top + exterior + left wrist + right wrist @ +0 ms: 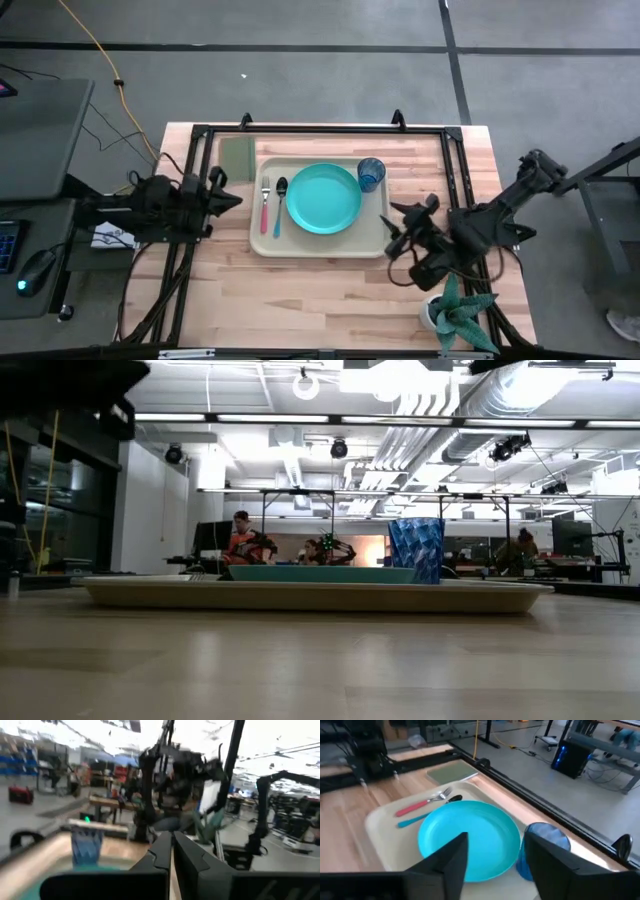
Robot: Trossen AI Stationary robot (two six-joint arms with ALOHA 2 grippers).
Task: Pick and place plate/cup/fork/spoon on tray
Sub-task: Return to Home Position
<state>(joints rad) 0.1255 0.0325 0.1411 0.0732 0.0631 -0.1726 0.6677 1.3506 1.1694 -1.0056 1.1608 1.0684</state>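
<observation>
The beige tray (258, 240) lies mid-table. On it rest the teal plate (323, 198), the blue cup (371, 174) upright at its far right corner, and the pink-handled fork (265, 205) beside the blue-handled spoon (280, 205) along its left side. My left gripper (235, 198) is shut and empty, just left of the tray. My right gripper (395, 225) is open and empty by the tray's right edge. In the right wrist view its fingers (495, 857) frame the plate (470, 832) and the cup (547, 831).
An olive-green flat rectangle (238, 157) lies off the tray's far left corner. A small potted plant (455, 315) stands at the near right corner. Black frame rails (320, 128) run along the table's far edge and sides. Bare wood (320, 300) stretches in front of the tray.
</observation>
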